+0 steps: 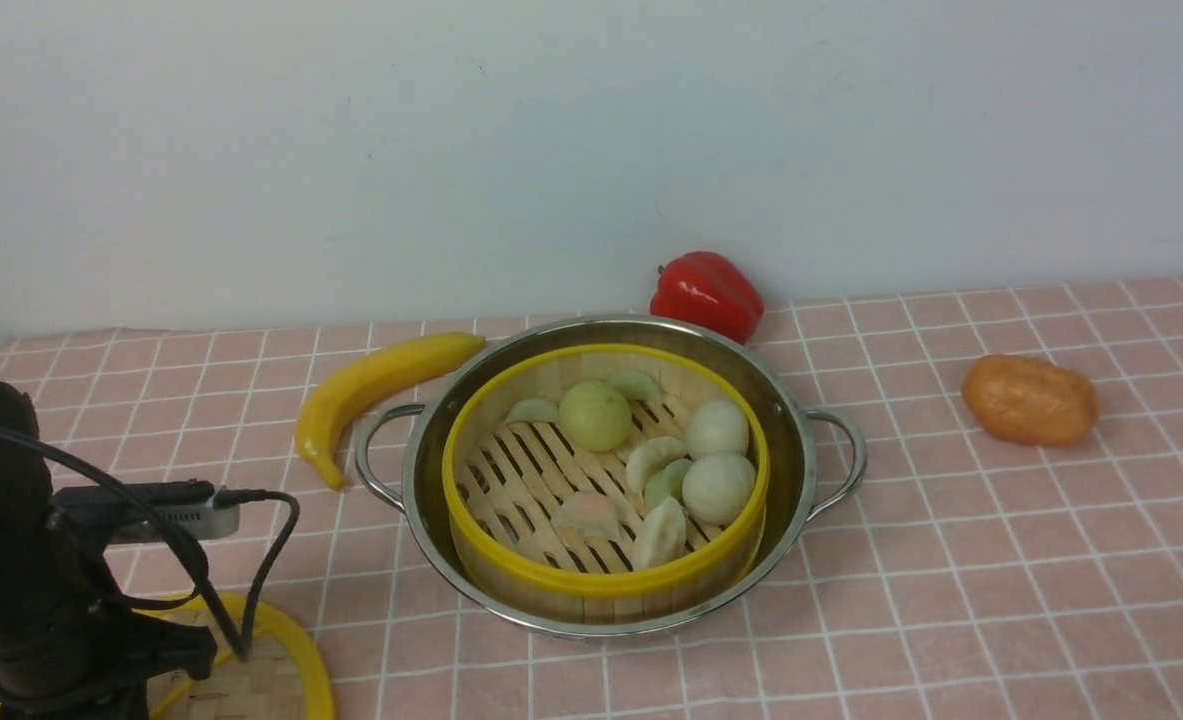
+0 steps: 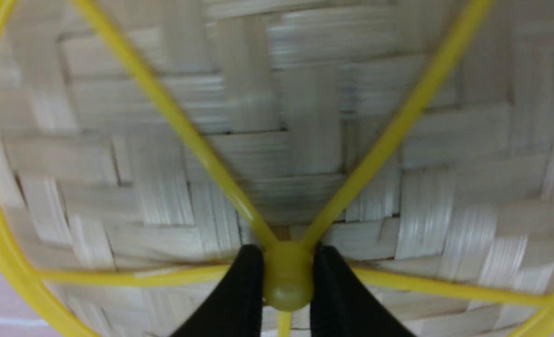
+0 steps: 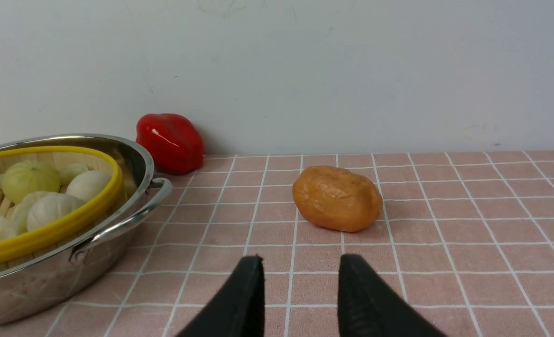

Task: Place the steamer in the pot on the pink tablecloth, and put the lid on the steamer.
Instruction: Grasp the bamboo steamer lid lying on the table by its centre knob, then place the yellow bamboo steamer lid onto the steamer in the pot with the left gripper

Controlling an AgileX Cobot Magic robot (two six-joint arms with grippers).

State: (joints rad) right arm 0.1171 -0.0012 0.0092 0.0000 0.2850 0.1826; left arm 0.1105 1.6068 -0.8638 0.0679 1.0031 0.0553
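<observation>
The steamer (image 1: 606, 585), with several white, green and pink dumplings on its slats, sits inside the steel pot (image 1: 793, 440) on the pink tablecloth (image 1: 1001, 560). The woven lid (image 1: 286, 640) lies at the near left, mostly hidden under my left arm (image 1: 21, 560). In the left wrist view the lid (image 2: 305, 117) fills the picture, and my left gripper (image 2: 288, 262) has its black fingers pressed against both sides of the yellow centre knob. My right gripper (image 3: 300, 269) hovers open over bare cloth, right of the pot (image 3: 47, 276), with nothing between its fingers.
A yellow banana (image 1: 381, 385) lies just left of the pot's left handle. A red pepper (image 1: 708, 292) stands behind the pot by the wall. An orange lump (image 1: 1031, 400) rests on the cloth to the right, ahead of my right gripper.
</observation>
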